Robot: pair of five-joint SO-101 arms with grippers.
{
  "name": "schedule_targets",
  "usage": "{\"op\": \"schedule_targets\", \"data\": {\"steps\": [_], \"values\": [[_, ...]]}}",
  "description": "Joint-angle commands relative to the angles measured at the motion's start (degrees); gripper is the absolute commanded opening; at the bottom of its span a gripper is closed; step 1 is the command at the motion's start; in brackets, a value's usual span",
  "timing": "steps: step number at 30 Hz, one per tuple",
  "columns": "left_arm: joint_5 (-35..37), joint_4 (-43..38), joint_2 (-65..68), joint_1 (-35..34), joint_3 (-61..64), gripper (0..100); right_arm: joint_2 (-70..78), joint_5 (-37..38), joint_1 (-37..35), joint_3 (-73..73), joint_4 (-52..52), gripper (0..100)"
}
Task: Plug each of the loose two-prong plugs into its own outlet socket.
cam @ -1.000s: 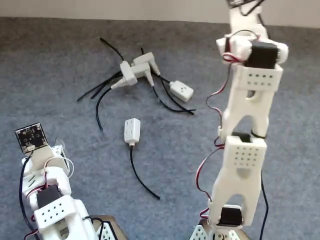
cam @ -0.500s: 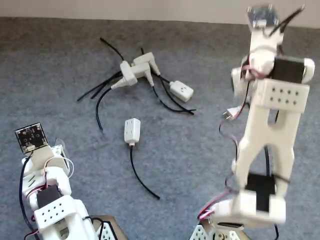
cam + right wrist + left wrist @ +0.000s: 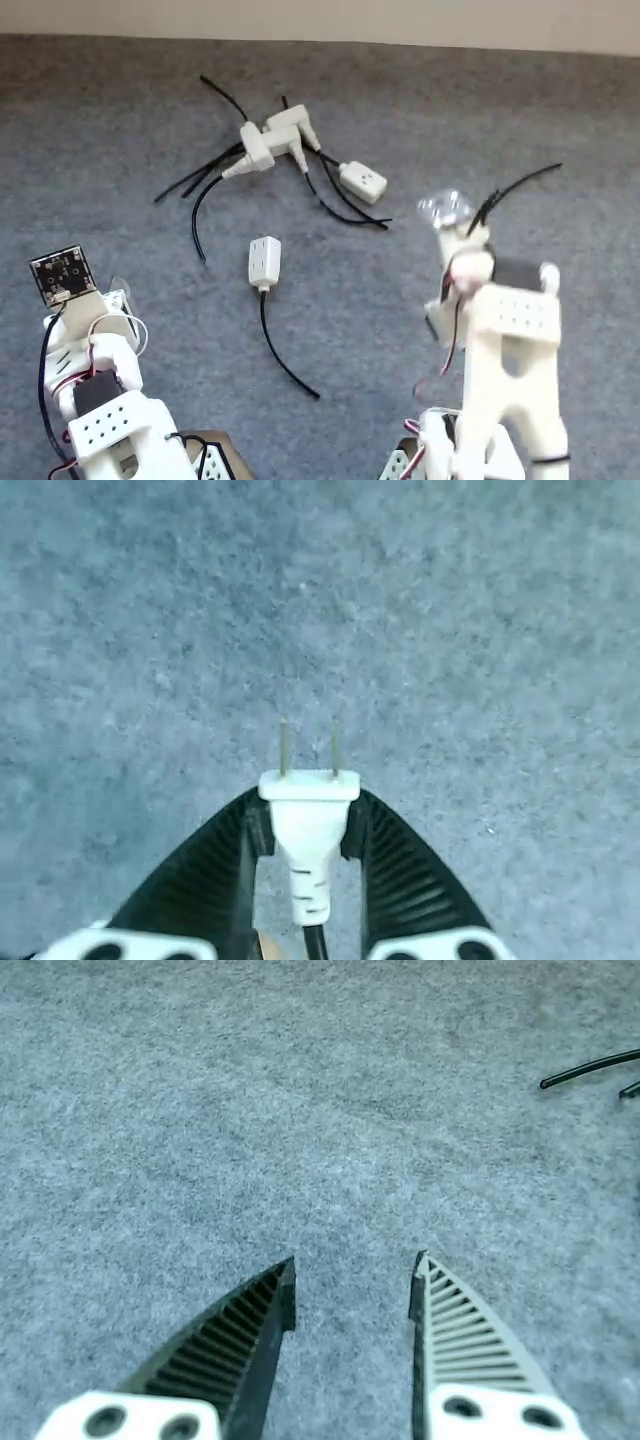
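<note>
The right arm (image 3: 505, 340) is folded low, to the right of the near outlet socket (image 3: 264, 260). Its right gripper (image 3: 307, 808) clamps a white moulded two-prong plug (image 3: 308, 790) by the body between ribbed black fingers, with the metal prongs jutting past the tips over grey felt-like carpet (image 3: 150, 600). Left of that socket, the left gripper (image 3: 352, 1278) hangs with its jaws apart around nothing. Beyond the socket lie a second socket (image 3: 362, 181) and a tangle of white plugs (image 3: 268, 143) on thin black cords.
</note>
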Motion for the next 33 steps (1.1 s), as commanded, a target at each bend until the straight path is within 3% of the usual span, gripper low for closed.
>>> {"op": "schedule_targets", "data": {"steps": [1,5,9,17,24,33], "values": [[-0.1,-0.7,-0.7,1.2,-0.8,20,-7.3,0.7,0.9,14.3,-11.4,0.6],[-0.1,-0.7,-0.7,1.2,-0.8,20,-11.4,0.7,1.2,25.3,-18.5,0.6],[-0.1,-0.7,-0.7,1.2,-0.8,20,-11.6,0.7,3.6,26.8,-19.0,2.5],[-0.1,-0.7,-0.7,1.2,-0.8,20,-12.1,0.9,9.3,24.7,-15.6,27.2],[-0.1,-0.7,-0.7,1.2,-0.8,20,-11.9,0.9,10.1,15.0,-7.1,27.5],[-0.1,-0.7,-0.7,1.1,-0.8,20,-11.6,7.7,15.4,22.8,-19.4,27.5]]}}
